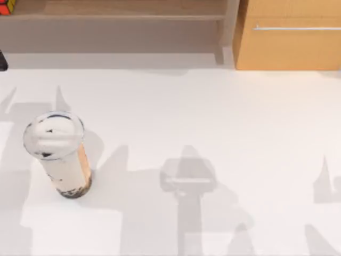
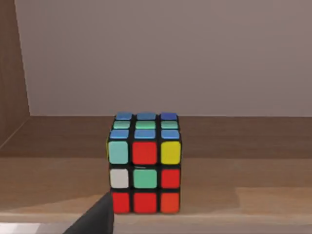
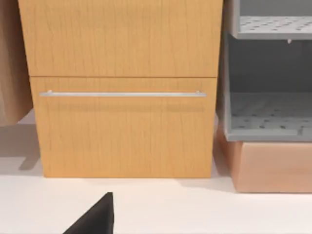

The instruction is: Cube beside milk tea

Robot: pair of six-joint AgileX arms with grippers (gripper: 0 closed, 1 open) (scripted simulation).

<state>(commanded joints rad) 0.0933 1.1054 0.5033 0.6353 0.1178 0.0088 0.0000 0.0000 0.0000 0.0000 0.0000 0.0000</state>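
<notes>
The cube [image 2: 145, 165] is seen resting on a wooden shelf [image 2: 234, 161] against the back wall, at about eleven o'clock in the top view [image 1: 6, 6]. It is squarely upright, one face turned toward the left gripper [image 2: 95, 219]; no long axis is had by it.

Whether that claw is spread or pressed together cannot be told. The right gripper [image 3: 92, 217] is held facing a drawer cabinet [image 3: 122, 87].

The milk tea [image 1: 58, 154], upright at nine o'clock, could be toppled if the cube is set down too close. The cube could also be knocked deeper by a misjudged approach.
</notes>
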